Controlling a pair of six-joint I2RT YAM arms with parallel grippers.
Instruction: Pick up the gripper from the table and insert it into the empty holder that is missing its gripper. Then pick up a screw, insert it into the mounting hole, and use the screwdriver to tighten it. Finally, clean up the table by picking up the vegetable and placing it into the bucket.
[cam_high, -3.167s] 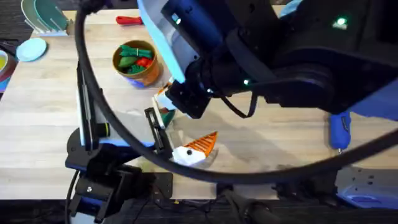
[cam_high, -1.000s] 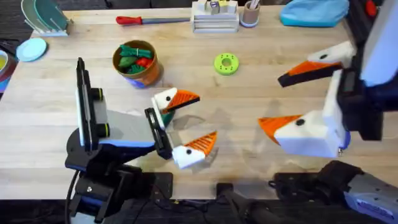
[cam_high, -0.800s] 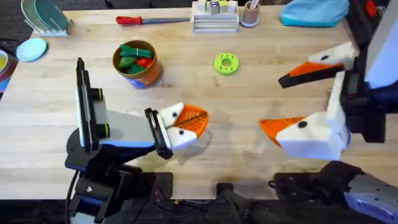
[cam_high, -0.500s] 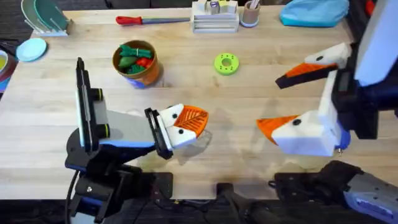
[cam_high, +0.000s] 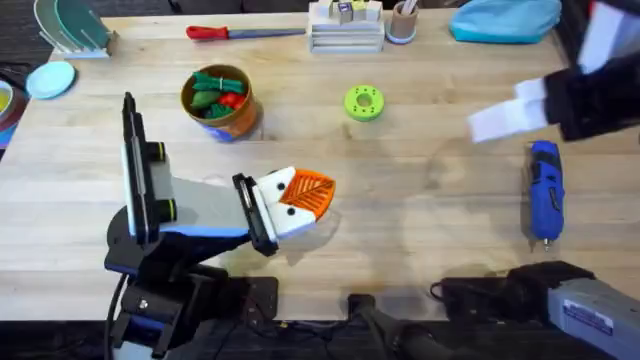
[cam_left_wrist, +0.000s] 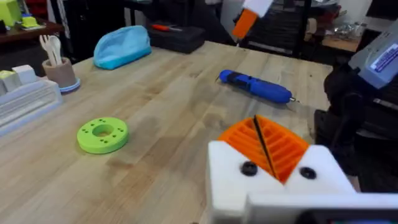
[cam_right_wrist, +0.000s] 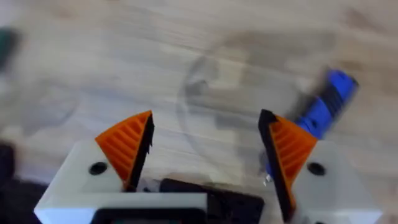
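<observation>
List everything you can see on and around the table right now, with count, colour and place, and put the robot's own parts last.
powered screwdriver: 1, blue, lying at the table's right side
bucket: 1, orange-tan with a blue base, far left part of the table, holding green and red toy vegetables
disc: 1, green with holes, far middle
hand screwdriver: 1, red handle, far edge
tray stack: 1, pale grey, far edge
cup: 1, tan, beside the tray stack
pouch: 1, light blue, far right corner
left pincer: white with orange pads, shut, near left of middle
right pincer: white with orange pads, open, above the powered screwdriver
</observation>
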